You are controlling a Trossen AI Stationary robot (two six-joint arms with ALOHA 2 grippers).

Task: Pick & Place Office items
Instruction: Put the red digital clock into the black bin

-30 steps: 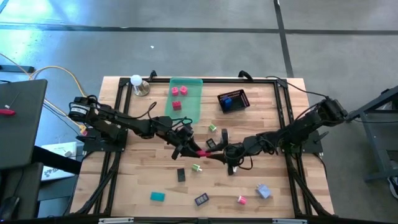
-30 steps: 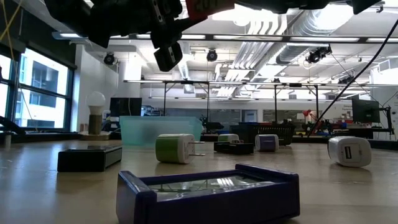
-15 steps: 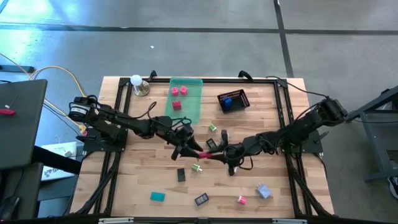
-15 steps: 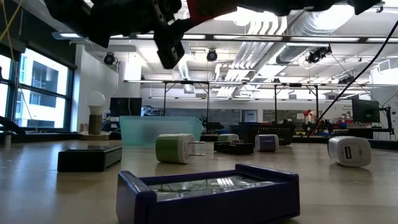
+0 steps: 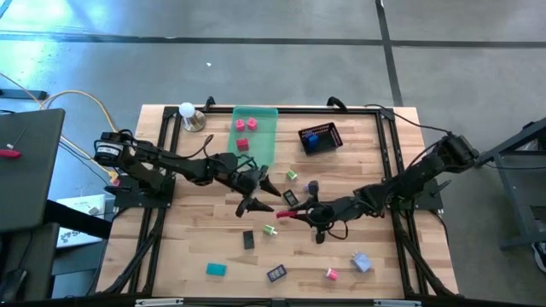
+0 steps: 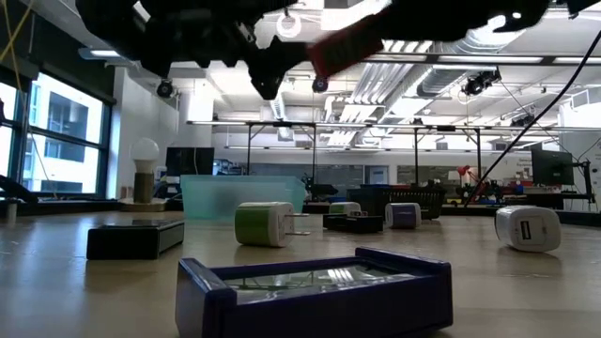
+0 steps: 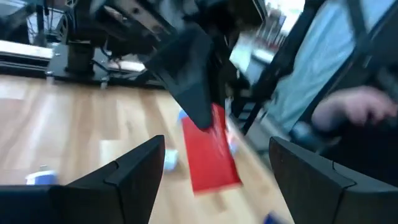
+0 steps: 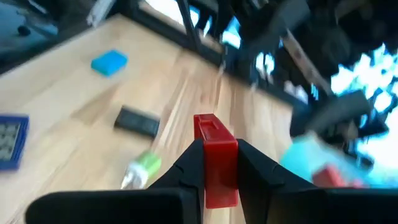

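We saw two dark, slim, jointed arms. The left arm (image 5: 171, 168) carried a grey round motor housing near its base and thin black cables looping along its links. The right arm (image 5: 409, 179) was matte black throughout. Each ended in wedge-shaped, tapering black fingers (image 7: 130, 174).

Bright overhead lighting, motion-blurred wrist views.

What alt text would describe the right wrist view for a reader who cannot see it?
The right tool is shut on a red piece, held above the wooden table. On the table beyond lie a black piece, a green-and-white piece and a teal block.
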